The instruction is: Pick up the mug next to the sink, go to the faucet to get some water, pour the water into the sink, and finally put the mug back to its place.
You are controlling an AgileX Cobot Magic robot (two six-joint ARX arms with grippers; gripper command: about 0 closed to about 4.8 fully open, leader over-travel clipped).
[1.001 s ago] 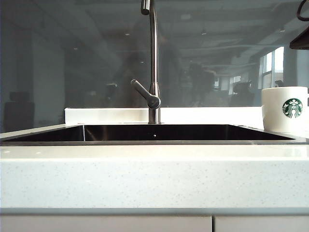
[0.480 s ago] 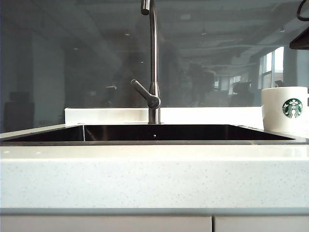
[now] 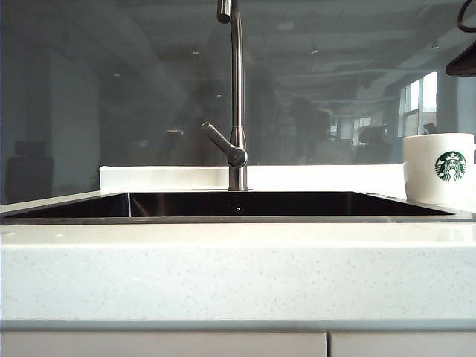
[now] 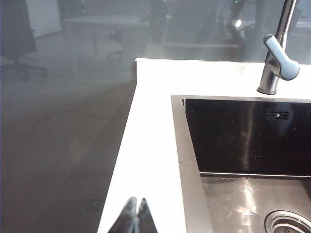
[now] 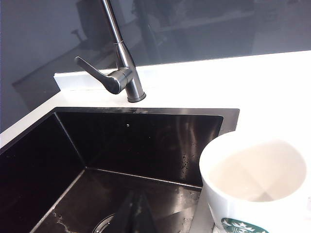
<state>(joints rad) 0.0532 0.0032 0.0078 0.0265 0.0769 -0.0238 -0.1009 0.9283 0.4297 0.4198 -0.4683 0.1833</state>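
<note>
The white mug (image 3: 439, 169) with the green logo stands upright on the counter just right of the sink (image 3: 223, 219). In the right wrist view the mug (image 5: 257, 189) looks empty. My right gripper (image 5: 138, 194) is shut with nothing in it, hanging over the dark sink basin (image 5: 155, 141) beside the mug and apart from it. The steel faucet (image 3: 236, 97) rises behind the sink's middle, lever angled left. My left gripper (image 4: 138, 200) is nearly shut above the white counter, beside the sink rim (image 4: 187, 145). Only my right gripper shows in the exterior view.
A dark glass wall (image 3: 111, 97) stands behind the counter. A low white ledge (image 3: 163, 177) runs along the back behind the faucet base. The drain (image 4: 286, 223) lies in the sink floor. The dark shape at the upper right above the mug is my right gripper.
</note>
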